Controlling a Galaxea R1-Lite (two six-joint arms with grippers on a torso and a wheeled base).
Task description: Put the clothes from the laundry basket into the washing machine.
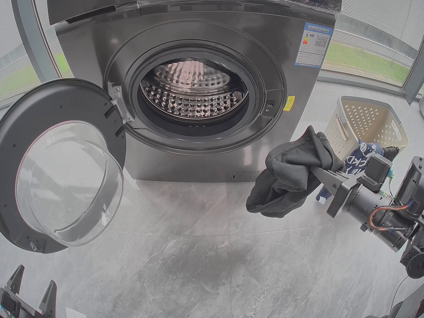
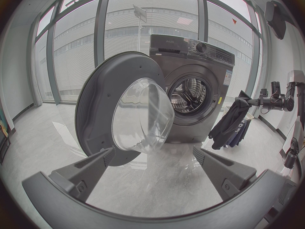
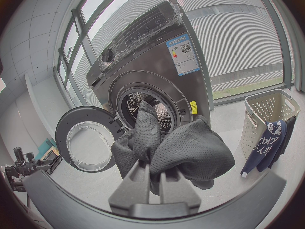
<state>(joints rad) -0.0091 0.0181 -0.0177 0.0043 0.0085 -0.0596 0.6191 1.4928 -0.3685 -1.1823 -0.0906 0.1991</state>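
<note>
Your right claw [image 1: 319, 172] is pinched tight on the dark grey cloth [image 1: 289, 173], up in the air between the basket [image 1: 369, 115] and the washer [image 1: 274, 54]. It looks soft, light and floppy, so grab the bunched-up part. Your left claw [image 1: 35, 279] sits open, well above the floor.

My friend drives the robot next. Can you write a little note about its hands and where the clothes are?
Right gripper: shut on a dark grey mesh garment, held in the air in front of the machine's right side.
Left gripper: open, empty, well above the floor.
Grey front-loading washing machine: round door open; no clothes visible in the steel drum.
Cream plastic laundry basket: right of the machine; a navy top with white letters and a black garment hang over its rim.
Done: one garment picked up.
Left: load it, then the other two.
</note>
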